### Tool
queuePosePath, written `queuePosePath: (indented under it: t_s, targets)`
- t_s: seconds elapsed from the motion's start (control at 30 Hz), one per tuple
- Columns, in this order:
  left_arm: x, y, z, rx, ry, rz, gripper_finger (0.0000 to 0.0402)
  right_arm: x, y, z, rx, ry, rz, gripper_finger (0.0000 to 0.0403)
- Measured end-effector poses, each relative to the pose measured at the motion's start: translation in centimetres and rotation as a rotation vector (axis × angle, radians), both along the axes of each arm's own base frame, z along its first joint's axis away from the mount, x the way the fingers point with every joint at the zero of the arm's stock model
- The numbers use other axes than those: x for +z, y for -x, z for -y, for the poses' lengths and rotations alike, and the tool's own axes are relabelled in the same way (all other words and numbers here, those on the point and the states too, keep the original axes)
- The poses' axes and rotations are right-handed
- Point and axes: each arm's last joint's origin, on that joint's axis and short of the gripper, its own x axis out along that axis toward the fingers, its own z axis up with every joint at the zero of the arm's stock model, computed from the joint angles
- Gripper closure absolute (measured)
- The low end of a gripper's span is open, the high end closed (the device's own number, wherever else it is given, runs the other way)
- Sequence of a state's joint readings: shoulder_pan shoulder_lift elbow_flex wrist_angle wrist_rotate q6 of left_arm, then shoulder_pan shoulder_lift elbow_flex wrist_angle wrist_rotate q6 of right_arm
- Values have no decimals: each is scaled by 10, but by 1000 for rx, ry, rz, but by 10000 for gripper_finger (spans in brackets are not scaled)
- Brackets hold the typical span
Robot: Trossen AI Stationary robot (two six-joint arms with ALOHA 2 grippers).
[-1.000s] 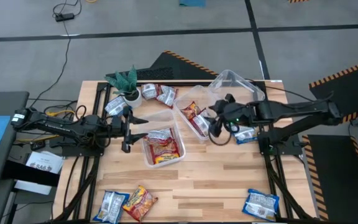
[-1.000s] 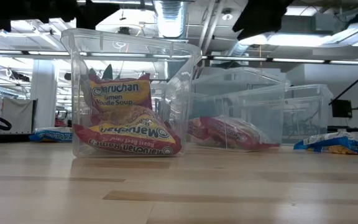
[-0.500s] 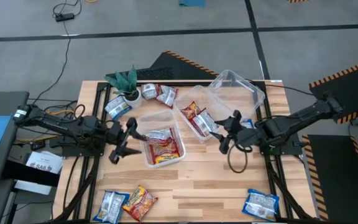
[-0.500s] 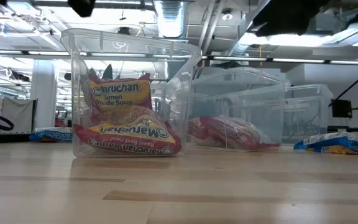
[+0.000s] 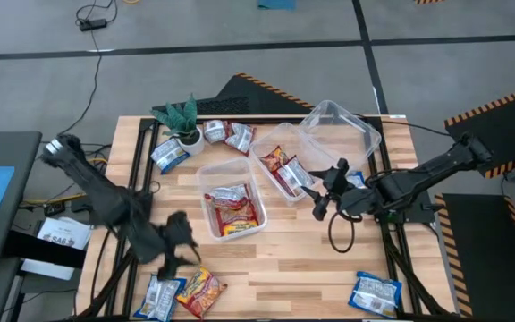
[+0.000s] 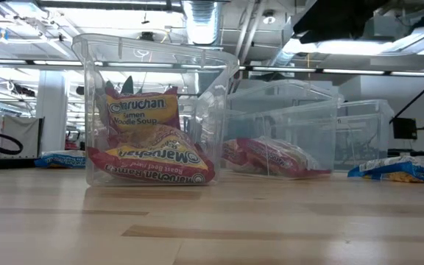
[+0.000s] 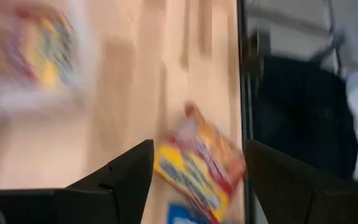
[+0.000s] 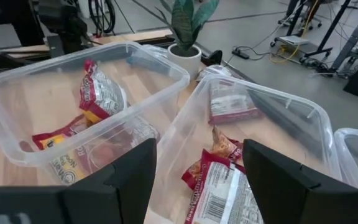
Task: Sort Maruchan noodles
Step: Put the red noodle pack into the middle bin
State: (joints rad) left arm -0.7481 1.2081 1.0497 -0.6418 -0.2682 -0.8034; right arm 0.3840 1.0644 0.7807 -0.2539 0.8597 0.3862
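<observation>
Left gripper [image 5: 180, 246] swung toward front packets [image 5: 201, 291], empty

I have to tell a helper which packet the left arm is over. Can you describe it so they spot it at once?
Find the table's near edge and go to its left corner, below the left gripper. Two packets lie side by side there. It is the orange-yellow packet, not the blue-and-white packet to its left.

We see bare tabletop [image 5: 320, 259] across the front middle, between the packets at the front left corner [image 5: 186, 291] and the blue packet [image 5: 378, 291] at front right. Three clear tubs [image 5: 231, 210] crowd the centre and back right; the potted plant [image 5: 181, 121] and loose packets [image 5: 226, 136] block the back left.
</observation>
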Motion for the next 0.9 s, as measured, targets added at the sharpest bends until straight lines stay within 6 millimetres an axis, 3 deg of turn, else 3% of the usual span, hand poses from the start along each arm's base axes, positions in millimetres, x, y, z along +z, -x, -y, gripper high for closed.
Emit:
queuePosePath:
  t_s: [0.17,0.4,0.57,0.9]
  targets:
    - [-42,-8,40,23,16,-202,164,0,0,0,0,1,0,143]
    - [-100,-16,69,57,-69,-403,164,0,0,0,0,2,-1,143]
    - [-119,-22,83,-16,-99,-384,164,0,0,0,-4,9,-3,143]
    - [-147,-28,85,-5,-186,-395,164,0,0,0,1,20,-10,143]
